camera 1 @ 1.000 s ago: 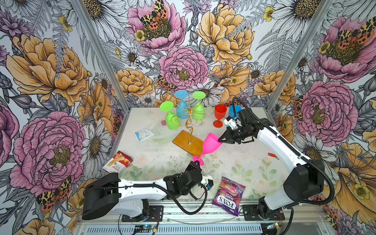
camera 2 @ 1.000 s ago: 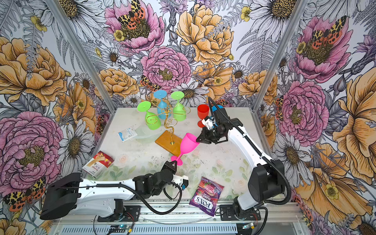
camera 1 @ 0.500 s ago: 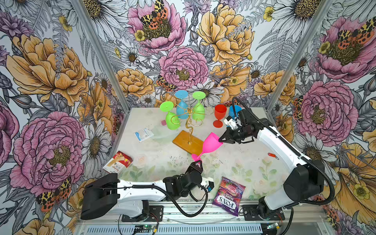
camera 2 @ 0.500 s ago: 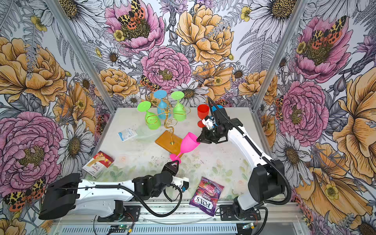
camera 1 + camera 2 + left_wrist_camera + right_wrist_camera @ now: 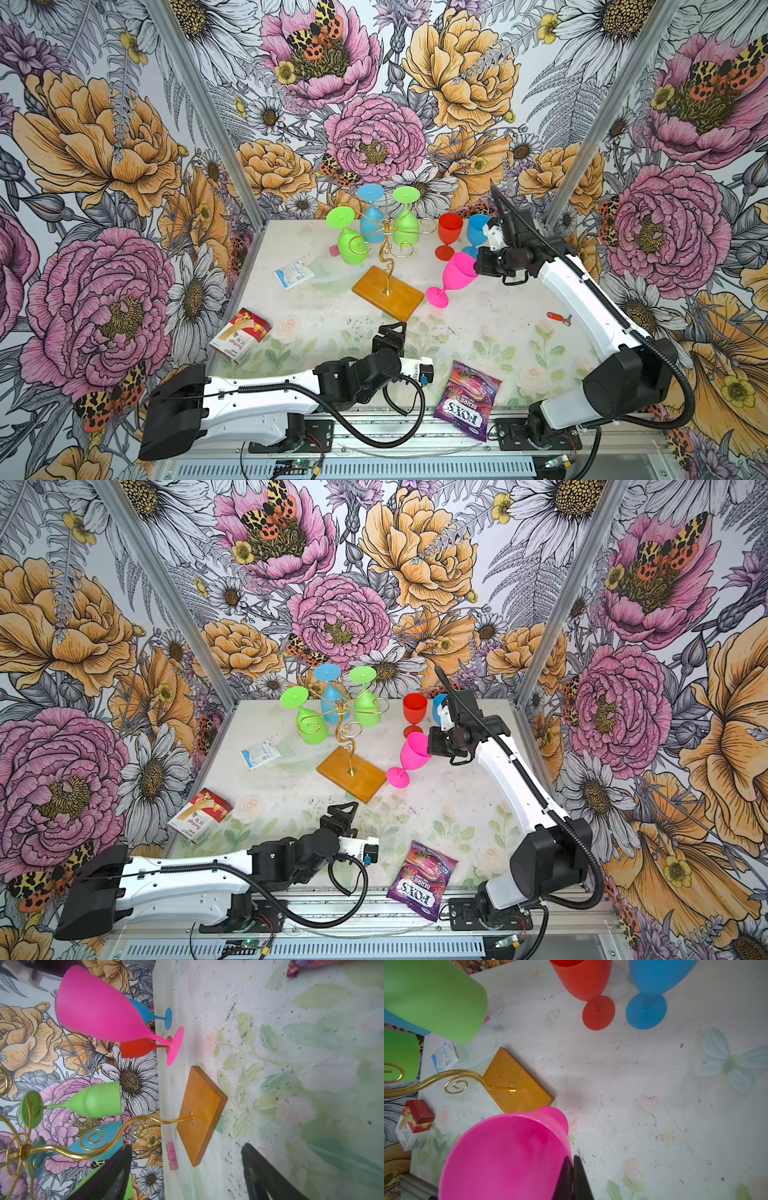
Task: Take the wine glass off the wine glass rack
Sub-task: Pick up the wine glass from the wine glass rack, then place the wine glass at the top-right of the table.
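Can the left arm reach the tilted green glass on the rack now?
Probably yes. The left gripper is open and empty, and nothing stands between it and the rack. The pink glass in the right gripper is off to the other side; only the rack's own wire crowds the green glass.

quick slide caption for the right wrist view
Right fingers pinch the pink wine glass by its rim, near the rack's wooden base

The right gripper (image 5: 477, 266) clamps the rim of the pink wine glass (image 5: 455, 276) — tilted, foot just beside the wine glass rack (image 5: 399, 297) base. 2 green glasses (image 5: 353, 252) (image 5: 405, 228) and 1 blue glass (image 5: 371, 222) hang inverted. The left gripper (image 5: 392, 330) — jaws apart.
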`<control>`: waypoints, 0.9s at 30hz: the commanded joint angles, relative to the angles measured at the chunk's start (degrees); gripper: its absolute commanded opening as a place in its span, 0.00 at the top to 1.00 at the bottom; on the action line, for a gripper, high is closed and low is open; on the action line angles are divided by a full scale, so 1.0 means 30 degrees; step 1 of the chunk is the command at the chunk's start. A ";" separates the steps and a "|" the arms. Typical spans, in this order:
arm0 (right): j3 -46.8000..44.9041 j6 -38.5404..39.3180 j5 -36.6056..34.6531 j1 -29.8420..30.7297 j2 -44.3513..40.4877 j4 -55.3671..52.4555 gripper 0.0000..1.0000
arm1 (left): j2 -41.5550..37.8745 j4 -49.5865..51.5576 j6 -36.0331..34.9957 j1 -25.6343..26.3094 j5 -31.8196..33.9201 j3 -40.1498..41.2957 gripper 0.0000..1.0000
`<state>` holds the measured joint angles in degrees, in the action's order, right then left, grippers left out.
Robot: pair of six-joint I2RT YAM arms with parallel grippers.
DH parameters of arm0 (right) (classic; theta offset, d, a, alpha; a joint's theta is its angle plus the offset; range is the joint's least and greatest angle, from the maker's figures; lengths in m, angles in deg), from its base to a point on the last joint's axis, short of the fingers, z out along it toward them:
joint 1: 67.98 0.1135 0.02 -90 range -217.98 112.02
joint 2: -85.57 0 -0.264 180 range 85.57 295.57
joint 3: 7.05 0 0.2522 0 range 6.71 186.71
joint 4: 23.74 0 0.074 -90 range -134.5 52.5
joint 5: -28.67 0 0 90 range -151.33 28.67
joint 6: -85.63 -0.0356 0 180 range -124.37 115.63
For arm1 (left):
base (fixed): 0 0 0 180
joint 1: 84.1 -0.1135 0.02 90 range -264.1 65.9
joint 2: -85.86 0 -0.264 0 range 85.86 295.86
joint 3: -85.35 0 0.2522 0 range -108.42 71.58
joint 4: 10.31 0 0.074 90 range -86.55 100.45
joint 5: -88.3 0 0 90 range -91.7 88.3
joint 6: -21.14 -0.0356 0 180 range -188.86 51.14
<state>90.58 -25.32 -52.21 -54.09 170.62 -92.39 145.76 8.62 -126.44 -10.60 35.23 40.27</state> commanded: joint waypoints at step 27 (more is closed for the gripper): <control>0.7324 0.2941 -0.7727 -0.4623 0.6030 0.0105 1.00 | -0.6081 0.8981 1.8016 -0.8790 -1.2171 -0.3950 0.07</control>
<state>108.37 -17.08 -76.42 -66.97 186.67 -92.55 129.02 34.04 -77.51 -35.11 4.81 29.24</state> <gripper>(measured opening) 0.047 0.928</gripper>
